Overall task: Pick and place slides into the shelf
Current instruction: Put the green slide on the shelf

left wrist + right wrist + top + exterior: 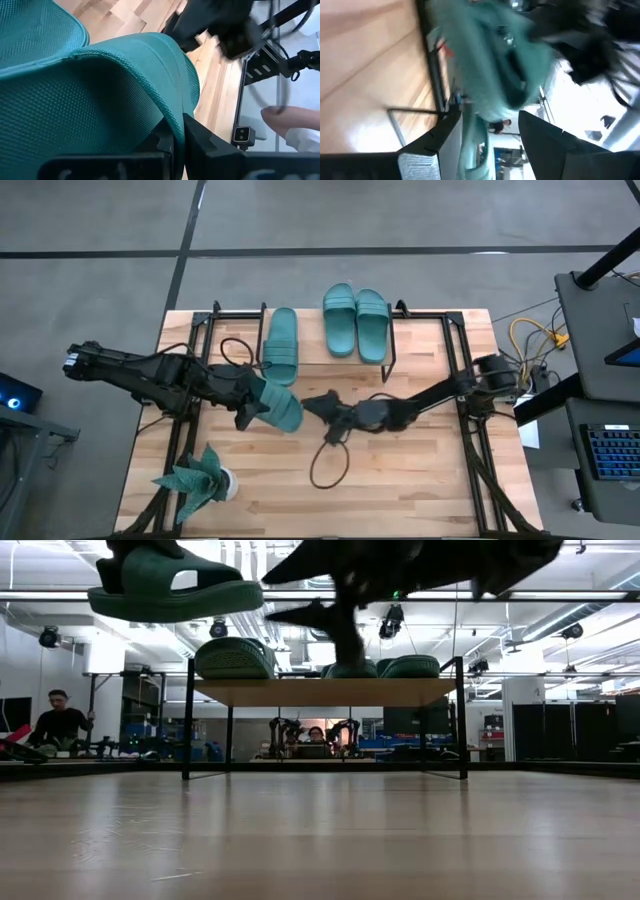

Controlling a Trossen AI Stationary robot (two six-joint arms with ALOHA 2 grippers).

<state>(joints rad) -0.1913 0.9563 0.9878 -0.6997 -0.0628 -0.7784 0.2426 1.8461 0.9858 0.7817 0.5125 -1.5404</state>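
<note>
Wooden table [420, 480], shelf [420, 340] along its far edge bearing three slides [355, 320], open board between the left one and the pair at its right end, left gripper [255, 402] clamped on fourth slide [280, 408] held above the table, right gripper [318, 406] just beside, fingers parted, empty, potted plant [198, 480] at near-left corner

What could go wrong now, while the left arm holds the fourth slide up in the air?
1. The left hand grips the raised slide near one end only, so it may swing or slip out on the way to the shelf.
2. The right hand, open and empty, sits close to that slide; the two arms might collide.
3. Three slides already lie on the shelf, so the newcomer could knock one.
</note>
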